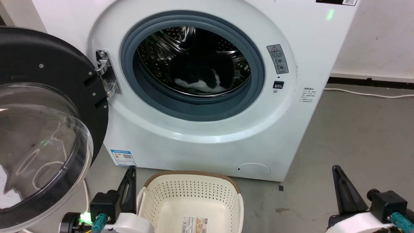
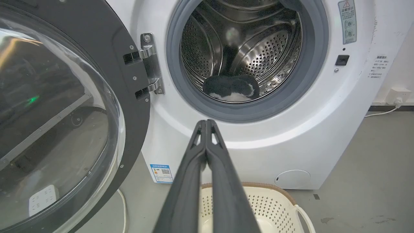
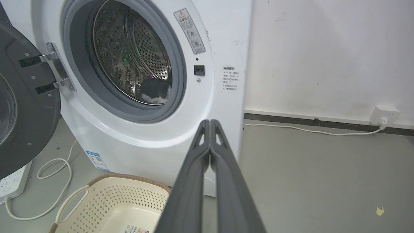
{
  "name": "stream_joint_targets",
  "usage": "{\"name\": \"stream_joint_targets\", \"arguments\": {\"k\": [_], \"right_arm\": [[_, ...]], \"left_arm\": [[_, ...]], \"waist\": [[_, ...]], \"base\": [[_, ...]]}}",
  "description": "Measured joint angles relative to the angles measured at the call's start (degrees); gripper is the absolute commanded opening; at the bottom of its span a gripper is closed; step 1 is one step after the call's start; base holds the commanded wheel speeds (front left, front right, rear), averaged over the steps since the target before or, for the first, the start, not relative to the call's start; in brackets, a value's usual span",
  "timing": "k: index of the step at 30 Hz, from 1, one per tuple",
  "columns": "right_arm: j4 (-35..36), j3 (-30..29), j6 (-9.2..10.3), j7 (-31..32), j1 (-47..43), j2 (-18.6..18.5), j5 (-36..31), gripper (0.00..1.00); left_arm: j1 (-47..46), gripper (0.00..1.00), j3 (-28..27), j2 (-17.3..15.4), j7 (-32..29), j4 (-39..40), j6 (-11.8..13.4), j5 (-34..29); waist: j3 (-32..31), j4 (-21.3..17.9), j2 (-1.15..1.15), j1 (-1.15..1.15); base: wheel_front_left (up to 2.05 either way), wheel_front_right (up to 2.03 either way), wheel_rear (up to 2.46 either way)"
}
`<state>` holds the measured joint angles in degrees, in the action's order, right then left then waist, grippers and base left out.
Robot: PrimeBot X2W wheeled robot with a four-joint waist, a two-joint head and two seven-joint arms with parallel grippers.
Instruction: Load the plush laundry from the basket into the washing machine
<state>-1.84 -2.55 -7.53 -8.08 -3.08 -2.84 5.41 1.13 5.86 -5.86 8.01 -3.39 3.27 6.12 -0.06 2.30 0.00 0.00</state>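
The black-and-white plush laundry (image 1: 202, 81) lies at the bottom of the steel drum inside the white washing machine (image 1: 200, 139), whose black-framed domed door (image 1: 42, 129) hangs swung open at the left. The plush laundry (image 2: 231, 89) also shows through the grey seal in the left wrist view, and as a small dark bundle, the plush laundry (image 3: 155, 92), in the right wrist view. The cream basket (image 1: 190, 197) stands on the floor before the machine with nothing but its paper label inside. My left gripper (image 1: 131, 171) is shut just left of the basket. My right gripper (image 1: 336, 170) is shut at the lower right, away from both.
A white cable (image 3: 51, 181) loops on the grey floor under the open door, beside a white power strip (image 3: 13, 181). Another cord (image 3: 310, 129) runs along the wall base to a socket (image 3: 385, 115). Bare concrete floor (image 1: 355, 136) spreads to the right of the machine.
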Motion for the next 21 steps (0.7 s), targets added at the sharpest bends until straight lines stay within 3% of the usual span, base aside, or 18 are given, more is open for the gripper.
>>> {"name": "stream_joint_targets", "arguments": {"k": [21], "right_arm": [[0.4,0.8,0.00,2.5,0.3,0.0,-1.5,0.00]], "left_arm": [[0.0,0.00,-1.7,1.1,-2.5,1.0,-1.0,-1.6]], "waist": [[0.0,-0.7,0.00,0.00]], "base": [[0.00,0.00,0.00]]}}
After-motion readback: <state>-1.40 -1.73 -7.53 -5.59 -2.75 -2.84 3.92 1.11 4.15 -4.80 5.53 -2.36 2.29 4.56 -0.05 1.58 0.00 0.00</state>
